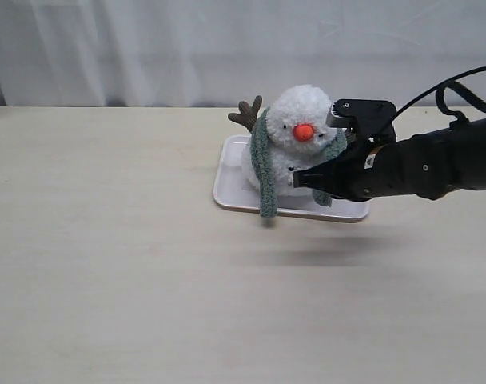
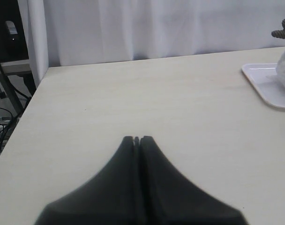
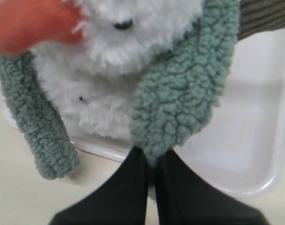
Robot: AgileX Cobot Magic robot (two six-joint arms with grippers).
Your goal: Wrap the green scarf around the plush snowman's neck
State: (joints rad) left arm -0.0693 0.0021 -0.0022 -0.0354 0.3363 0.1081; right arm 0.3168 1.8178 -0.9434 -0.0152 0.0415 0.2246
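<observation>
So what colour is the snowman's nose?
Bright orange; the nose of the plush snowman shows best in the right wrist view.

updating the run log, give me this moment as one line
phase: wrapping | right gripper: shut on scarf end | left gripper: shut, empty | scarf: round snowman neck, ends in front | snowman: on tray

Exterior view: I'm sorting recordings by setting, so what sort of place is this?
Probably a robot lab test bench: a pale table, a white curtain behind it, and loose cables beside the table.
</observation>
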